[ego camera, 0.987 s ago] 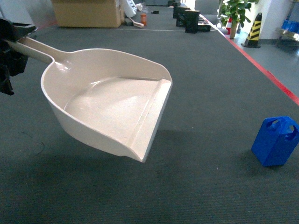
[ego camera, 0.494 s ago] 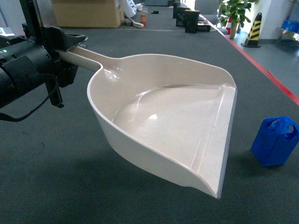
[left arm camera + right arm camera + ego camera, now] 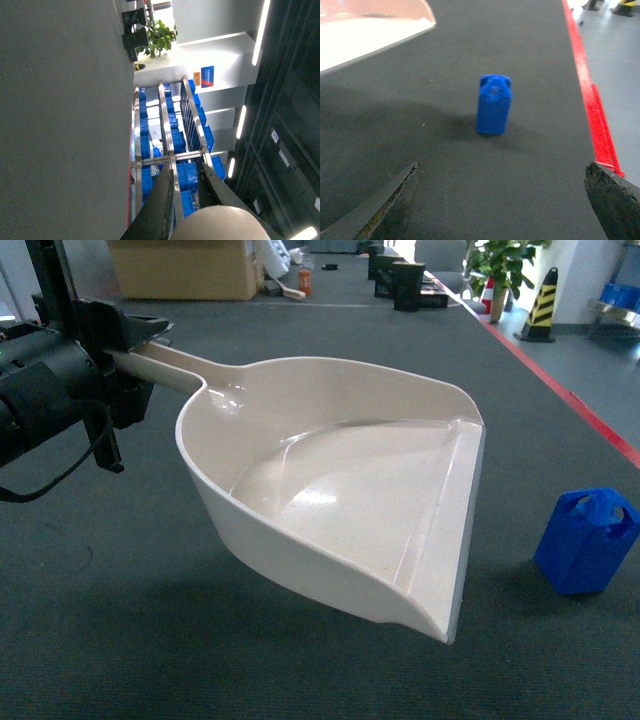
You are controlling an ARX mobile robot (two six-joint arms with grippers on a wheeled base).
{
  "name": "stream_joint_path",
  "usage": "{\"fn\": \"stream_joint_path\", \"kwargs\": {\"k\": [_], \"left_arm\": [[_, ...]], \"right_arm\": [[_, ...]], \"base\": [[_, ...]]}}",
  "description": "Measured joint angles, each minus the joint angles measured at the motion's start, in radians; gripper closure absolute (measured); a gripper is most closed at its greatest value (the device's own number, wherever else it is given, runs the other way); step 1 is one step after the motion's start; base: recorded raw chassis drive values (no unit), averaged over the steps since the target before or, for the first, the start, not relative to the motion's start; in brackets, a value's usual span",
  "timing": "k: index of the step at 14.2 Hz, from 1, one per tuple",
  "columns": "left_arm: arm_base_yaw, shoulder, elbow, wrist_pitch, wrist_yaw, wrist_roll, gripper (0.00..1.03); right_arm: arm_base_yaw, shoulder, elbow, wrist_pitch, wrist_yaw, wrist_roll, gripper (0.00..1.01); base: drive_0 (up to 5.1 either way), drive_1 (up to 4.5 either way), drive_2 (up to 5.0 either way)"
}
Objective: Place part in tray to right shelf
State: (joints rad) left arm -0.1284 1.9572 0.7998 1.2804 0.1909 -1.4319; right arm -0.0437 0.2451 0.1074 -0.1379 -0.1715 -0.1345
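The beige tray (image 3: 340, 500) hangs tilted above the dark grey table, its flat lip facing right. My left gripper (image 3: 135, 335) is shut on the tray's handle (image 3: 165, 365) at the upper left. In the left wrist view both fingers (image 3: 162, 200) clamp the rounded handle end (image 3: 222, 225). To the right of the lip, the small blue part (image 3: 585, 540) stands upright on the table. The right wrist view has the part (image 3: 494, 104) ahead of my open right gripper (image 3: 502, 200), with the tray's corner (image 3: 365, 35) at the top left. The right shelf (image 3: 170, 145) with blue crates appears beyond the left fingers.
A red strip (image 3: 590, 410) marks the table's right edge. Beyond the far end are a cardboard box (image 3: 185, 268), black crates (image 3: 405, 282), a plant (image 3: 505, 265) and a yellow-black bollard (image 3: 546, 302). Blue crates (image 3: 622, 295) sit far right.
My left arm has swung the tray rightward toward the part, coming into the head view. In the last half second the tray drew back slightly left. The part has stayed put.
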Motion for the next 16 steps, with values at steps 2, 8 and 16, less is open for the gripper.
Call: {"fn": "stream_joint_path", "kwargs": {"k": [2,8,16], "left_arm": [[-0.001,0.0,0.0,0.0,0.004,-0.001,0.91],[-0.001,0.0,0.0,0.001,0.003,-0.001,0.91],[-0.001,0.0,0.0,0.001,0.003,-0.001,0.91]], "right_arm": [[0.039,0.328,0.087,0.188,-0.021,-0.047,0.03],[0.129,1.124,0.505,0.354,0.189,0.028,0.03],[0.145,1.543,0.821,0.194,0.232,0.231,0.03]], "base": [[0.0,0.0,0.0],[0.0,0.0,0.0],[0.0,0.0,0.0]]}}
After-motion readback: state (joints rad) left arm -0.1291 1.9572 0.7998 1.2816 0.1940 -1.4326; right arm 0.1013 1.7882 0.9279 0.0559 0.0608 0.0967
